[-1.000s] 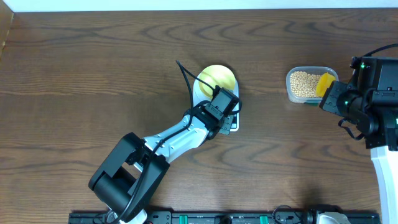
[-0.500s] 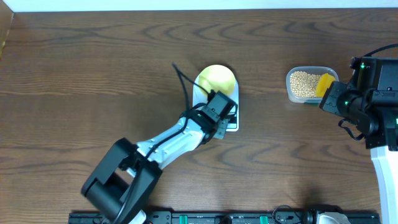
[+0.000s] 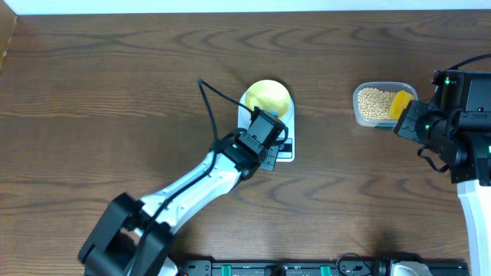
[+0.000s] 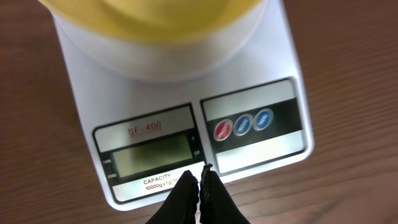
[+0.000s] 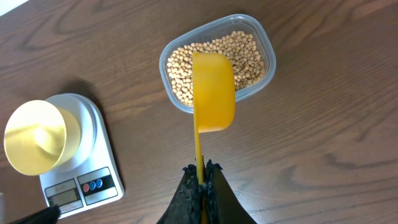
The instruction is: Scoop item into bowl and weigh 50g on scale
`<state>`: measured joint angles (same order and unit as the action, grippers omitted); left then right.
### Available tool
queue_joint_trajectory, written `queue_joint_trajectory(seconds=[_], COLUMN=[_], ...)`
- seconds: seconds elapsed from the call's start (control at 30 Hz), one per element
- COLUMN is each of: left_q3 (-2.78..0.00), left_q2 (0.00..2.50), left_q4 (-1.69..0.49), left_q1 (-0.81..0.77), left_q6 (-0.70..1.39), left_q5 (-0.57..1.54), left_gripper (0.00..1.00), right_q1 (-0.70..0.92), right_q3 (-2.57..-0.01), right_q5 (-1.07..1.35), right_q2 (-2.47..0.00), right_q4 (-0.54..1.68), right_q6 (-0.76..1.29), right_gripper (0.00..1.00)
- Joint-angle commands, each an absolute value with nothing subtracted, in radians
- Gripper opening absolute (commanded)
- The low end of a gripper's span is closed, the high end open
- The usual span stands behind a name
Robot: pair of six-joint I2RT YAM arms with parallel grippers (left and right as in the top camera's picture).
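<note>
The pale-yellow bowl (image 3: 267, 98) stands on the white scale (image 3: 286, 153); I see no beans in it. My left gripper (image 3: 268, 149) is shut and empty, its tips hovering over the scale's near edge by the LCD (image 4: 152, 155), whose digits I cannot read. My right gripper (image 5: 201, 169) is shut on the thin handle of the yellow scoop (image 5: 213, 93). The scoop's cup hangs over the near rim of the clear tub (image 5: 264, 43), which is full of tan beans (image 5: 245, 53). In the right wrist view the bowl (image 5: 34, 137) and scale (image 5: 93, 180) sit far left.
The tub (image 3: 360, 115) sits at the right of the brown wooden table (image 3: 115, 92), close to the right arm's gripper. The left arm's cable (image 3: 209, 100) loops up just left of the scale. A black rail (image 3: 268, 268) runs along the front edge.
The left arm has swung its elbow and base link to the left, and its gripper has drifted slightly left over the scale's display end. The right arm and scoop have not moved.
</note>
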<state>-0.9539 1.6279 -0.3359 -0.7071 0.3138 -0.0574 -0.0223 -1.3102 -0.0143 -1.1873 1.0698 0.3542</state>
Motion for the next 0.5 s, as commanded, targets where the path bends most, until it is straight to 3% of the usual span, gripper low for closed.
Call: queue_joint_trajectory(seconds=[0.0,0.47], left_q3=[-0.953,-0.953], left_q2=[1.688,1.734], left_q4=[-0.335,-0.255], left_q1=[-0.704,-0.704], left_q6=[0.312,0.314], left_q5=[-0.039,0.025], left_gripper=[0.07,0.07], right_q1=[-0.025,-0.025], right_q3=[-1.327,-1.327], right_q5=[-0.008,-0.009], right_q2=[-1.191,-1.191], right_q4=[1.07,1.066], right_q6=[0.343,0.343], right_gripper=[0.01,0.01])
